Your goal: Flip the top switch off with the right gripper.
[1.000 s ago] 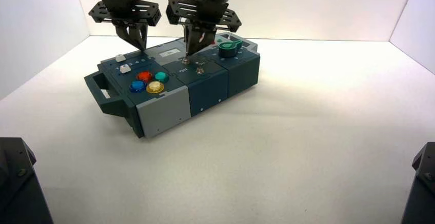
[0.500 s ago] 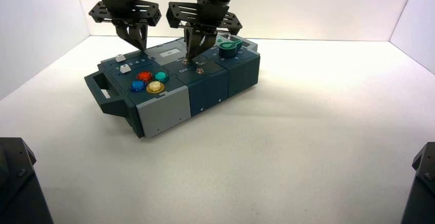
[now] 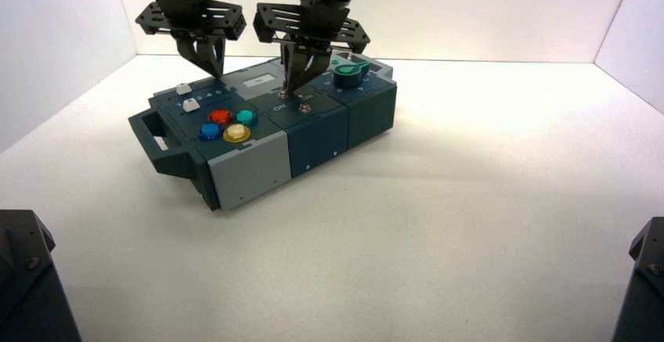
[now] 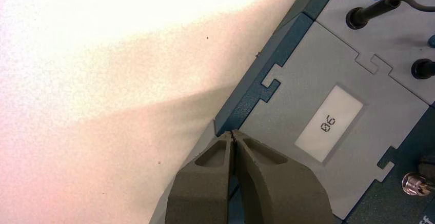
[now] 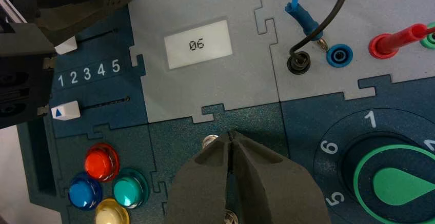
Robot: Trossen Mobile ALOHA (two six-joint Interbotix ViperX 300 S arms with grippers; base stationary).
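Note:
My right gripper point(image 3: 291, 87) point(image 5: 232, 133) is shut, with its closed fingertips down at the top switch point(image 3: 283, 91) point(image 5: 209, 142) on the box's dark middle panel. Only the switch's silver nut shows beside one finger, and its lever is hidden. The twin toggle point(image 3: 304, 108) point(image 5: 231, 217) sits nearer the front, under the fingers. My left gripper point(image 3: 212, 66) point(image 4: 233, 133) is shut on nothing and hangs over the box's back left edge, near the sliders.
A small display point(image 5: 198, 44) reads 06. Beside it are two white sliders point(image 5: 65, 111), four coloured buttons point(image 3: 228, 124), a green knob point(image 5: 397, 185) and plugged wires point(image 5: 308, 24). The box has a handle point(image 3: 154, 140) on its left end.
My right gripper has dipped slightly and its tip has shifted a little at the top switch. The left arm has not moved.

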